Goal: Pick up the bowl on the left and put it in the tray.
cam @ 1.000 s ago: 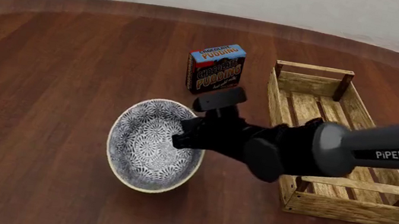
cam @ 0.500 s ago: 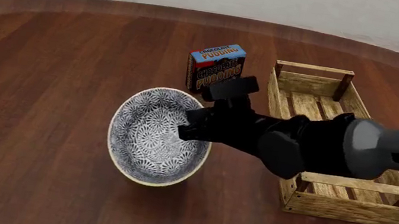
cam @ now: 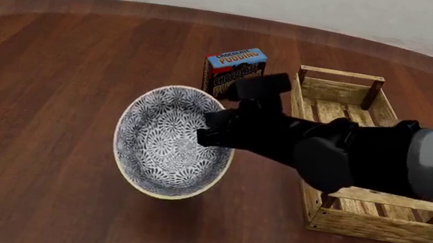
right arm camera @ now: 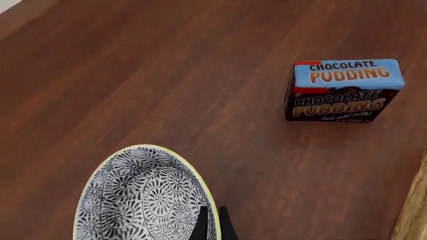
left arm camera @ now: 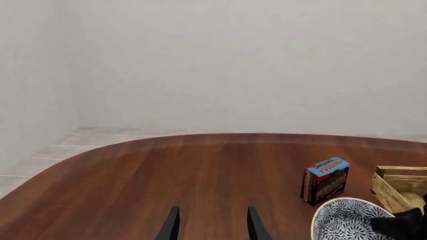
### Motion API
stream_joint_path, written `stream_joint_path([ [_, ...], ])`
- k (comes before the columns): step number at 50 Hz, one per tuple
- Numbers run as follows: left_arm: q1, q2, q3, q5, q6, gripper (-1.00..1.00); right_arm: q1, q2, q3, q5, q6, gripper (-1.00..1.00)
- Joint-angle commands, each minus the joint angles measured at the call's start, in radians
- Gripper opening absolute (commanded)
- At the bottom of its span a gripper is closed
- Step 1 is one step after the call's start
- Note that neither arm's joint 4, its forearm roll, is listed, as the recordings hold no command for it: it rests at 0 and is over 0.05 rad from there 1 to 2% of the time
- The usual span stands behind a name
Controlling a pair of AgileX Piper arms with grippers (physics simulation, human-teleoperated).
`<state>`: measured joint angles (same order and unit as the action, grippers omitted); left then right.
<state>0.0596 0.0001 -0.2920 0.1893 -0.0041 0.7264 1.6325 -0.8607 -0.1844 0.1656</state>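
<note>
Hiding the bowl (cam: pixel 163 142) rim, apparently pinched: right end effector (cam: pixel 207 134).

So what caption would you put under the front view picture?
Right gripper clamps the rim of the tilted bowl, in front of the pudding box and left of the tray.

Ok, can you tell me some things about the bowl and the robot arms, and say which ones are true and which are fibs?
1. The right gripper is shut on the rim of the bowl. True.
2. The bowl sits inside the tray. False: it is to the left of the tray, outside it.
3. The chocolate pudding box stands on the table behind the bowl. True.
4. The left gripper is holding the pudding box. False: its fingers are apart with nothing between them.
5. The bowl is plain red. False: it has a blue-and-white floral pattern.
</note>
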Motion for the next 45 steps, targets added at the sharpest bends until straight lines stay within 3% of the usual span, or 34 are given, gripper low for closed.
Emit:
stream_joint_path([
  [1, -0.004, 0.000, 0.005, -0.003, 0.000, 1.00, 0.009, -0.054, -0.002, 0.035, 0.023, -1.00],
  [2, -0.004, 0.000, 0.006, -0.002, 0.000, 1.00, 0.014, -0.054, -0.004, 0.040, 0.041, -1.00],
  [34, -0.022, 0.000, 0.003, 0.000, 0.005, 1.00, 0.003, -0.178, -0.043, 0.185, 0.041, -1.00],
  [36, -0.025, 0.000, 0.004, 0.000, 0.006, 1.00, 0.014, -0.190, -0.042, 0.197, 0.065, -1.00],
  [39, -0.027, 0.000, 0.003, 0.000, 0.004, 1.00, 0.006, -0.201, -0.045, 0.208, 0.057, -1.00],
  [40, -0.028, 0.000, 0.004, 0.000, 0.004, 1.00, 0.020, -0.202, -0.042, 0.208, 0.091, -1.00],
  [42, -0.028, 0.000, 0.005, -0.001, 0.004, 1.00, -0.002, -0.209, -0.044, 0.216, 0.047, -1.00],
  [43, -0.029, 0.000, 0.007, -0.003, 0.005, 1.00, 0.009, -0.211, -0.043, 0.217, 0.066, -1.00],
  [45, -0.029, 0.000, 0.002, 0.000, 0.005, 1.00, -0.004, -0.217, -0.047, 0.224, 0.053, -1.00],
])
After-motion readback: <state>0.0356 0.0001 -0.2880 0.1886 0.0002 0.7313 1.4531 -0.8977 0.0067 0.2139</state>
